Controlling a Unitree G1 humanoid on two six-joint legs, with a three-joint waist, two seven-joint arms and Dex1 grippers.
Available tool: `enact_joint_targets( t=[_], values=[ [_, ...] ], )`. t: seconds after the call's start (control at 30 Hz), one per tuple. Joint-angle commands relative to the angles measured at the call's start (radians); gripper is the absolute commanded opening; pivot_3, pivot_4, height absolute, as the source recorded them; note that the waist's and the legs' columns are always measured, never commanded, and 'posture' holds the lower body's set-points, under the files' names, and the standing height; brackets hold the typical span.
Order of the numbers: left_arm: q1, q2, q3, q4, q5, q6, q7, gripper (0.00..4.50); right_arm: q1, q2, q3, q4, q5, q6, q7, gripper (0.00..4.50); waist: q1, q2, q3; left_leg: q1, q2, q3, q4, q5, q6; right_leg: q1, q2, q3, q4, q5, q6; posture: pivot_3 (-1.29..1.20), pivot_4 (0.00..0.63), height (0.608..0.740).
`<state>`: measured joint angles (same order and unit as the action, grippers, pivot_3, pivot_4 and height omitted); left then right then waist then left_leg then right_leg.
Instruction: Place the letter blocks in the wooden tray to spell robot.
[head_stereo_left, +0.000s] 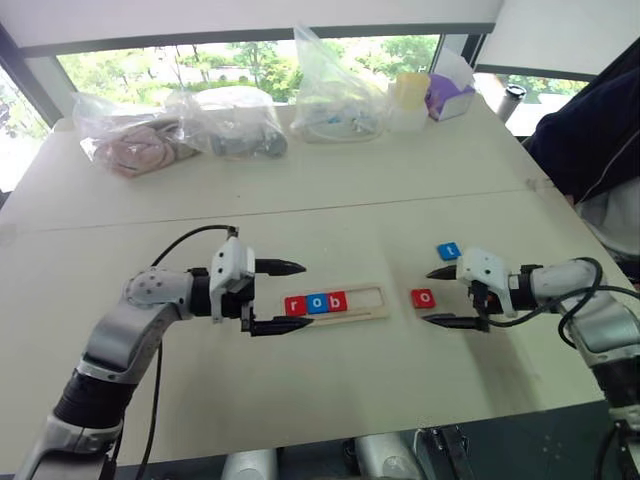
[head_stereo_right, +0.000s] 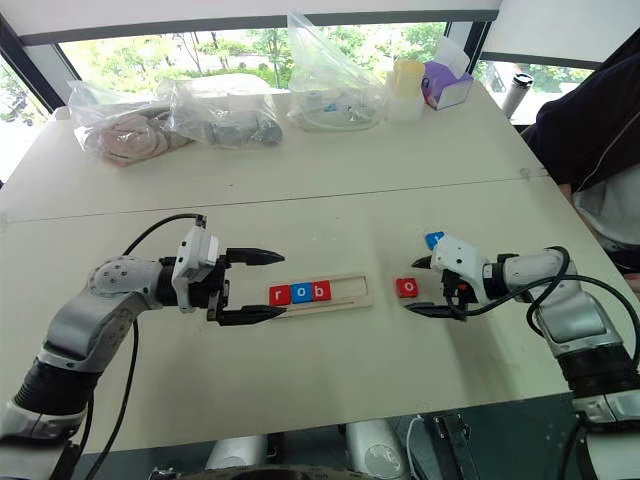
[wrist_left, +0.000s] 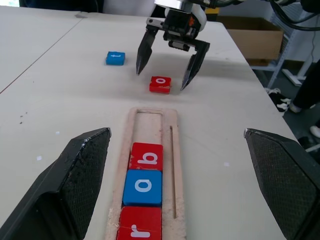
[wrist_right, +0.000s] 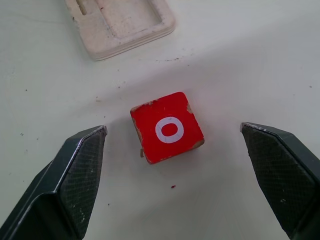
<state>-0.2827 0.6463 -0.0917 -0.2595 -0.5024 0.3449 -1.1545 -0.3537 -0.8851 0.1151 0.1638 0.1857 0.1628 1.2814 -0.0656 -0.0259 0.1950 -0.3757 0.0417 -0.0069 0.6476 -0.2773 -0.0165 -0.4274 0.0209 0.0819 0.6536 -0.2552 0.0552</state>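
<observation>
Where blocks sit, "rob" reads.

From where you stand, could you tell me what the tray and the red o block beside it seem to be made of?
The wooden tray: pale unfinished wood, probably layered ply; matt, with stacked edge lines and rough fuzzy spots.
The red o block: likely painted wood; glossy red face with a white letter, paint chipped at the corners showing a light core.

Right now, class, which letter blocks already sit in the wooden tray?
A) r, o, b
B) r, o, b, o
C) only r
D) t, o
A: the wooden tray holds the red r, blue o and red b, while the red o block and the blue t block lie on the table outside it.
</observation>
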Motion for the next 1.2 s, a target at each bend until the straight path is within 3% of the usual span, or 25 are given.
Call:
enact_joint_targets(
  t=[0.03,0.1,0.27,0.4,0.67,0.87,1.2],
  values=[
    [0.003,0.009,0.027,-0.042,-0.015,-0.001,0.009,4.5,-0.031,0.007,0.013,0.043,-0.016,-0.039,0.031,4.19,0.0,0.0,0.0,0.0,0.0,0.0,0.0,0.0,0.0,0.0,0.0,0.0,0.0,0.0,0.0,0.0,0.15,0.74],
    [0.005,0.009,0.027,-0.046,-0.015,0.0,0.014,4.5,-0.037,0.013,0.019,0.064,-0.022,-0.054,0.037,3.55,0.0,0.0,0.0,0.0,0.0,0.0,0.001,0.0,0.0,0.0,0.0,0.0,0.0,0.0,0.0,0.0,0.15,0.74],
    [0.011,0.011,0.028,-0.054,-0.016,0.003,0.022,4.5,-0.047,0.031,0.018,0.059,-0.018,-0.057,0.032,1.09,-0.001,0.0,0.0,0.001,0.0,0.0,0.001,0.0,0.0,0.0,0.0,0.0,0.001,0.0,0.0,0.0,0.15,0.74],
    [0.018,0.018,0.032,-0.06,-0.021,0.004,0.023,4.5,-0.065,0.029,0.016,-0.007,-0.039,-0.064,0.004,1.09,-0.003,0.0,0.0,0.001,0.0,0.0,0.001,0.0,0.0,0.0,0.0,0.0,0.001,0.001,0.0,0.0,0.15,0.74],
    [0.024,0.044,0.032,-0.065,-0.03,0.008,0.0,4.5,-0.162,0.07,0.085,-0.229,0.003,0.102,0.045,1.09,0.001,0.001,0.0,0.001,0.001,-0.001,0.001,0.0,0.0,0.0,0.0,-0.001,0.002,0.0,0.0,0.0,0.15,0.74],
    [0.041,0.061,0.039,-0.091,-0.033,0.017,-0.007,4.5,-0.224,0.16,0.205,-0.168,-0.082,0.061,0.042,1.09,0.008,0.001,0.0,0.0,0.001,-0.001,0.001,0.0,0.0,0.0,0.0,-0.001,0.002,0.001,-0.001,0.0,0.15,0.74],
    [0.065,0.067,0.049,-0.12,-0.04,0.025,0.011,4.5,-0.246,0.185,0.237,-0.106,-0.118,0.003,0.049,1.09,0.02,0.001,0.0,0.001,0.001,0.0,0.002,0.0,0.0,0.0,0.0,-0.001,0.002,0.001,-0.001,0.0,0.15,0.74]
  ],
)
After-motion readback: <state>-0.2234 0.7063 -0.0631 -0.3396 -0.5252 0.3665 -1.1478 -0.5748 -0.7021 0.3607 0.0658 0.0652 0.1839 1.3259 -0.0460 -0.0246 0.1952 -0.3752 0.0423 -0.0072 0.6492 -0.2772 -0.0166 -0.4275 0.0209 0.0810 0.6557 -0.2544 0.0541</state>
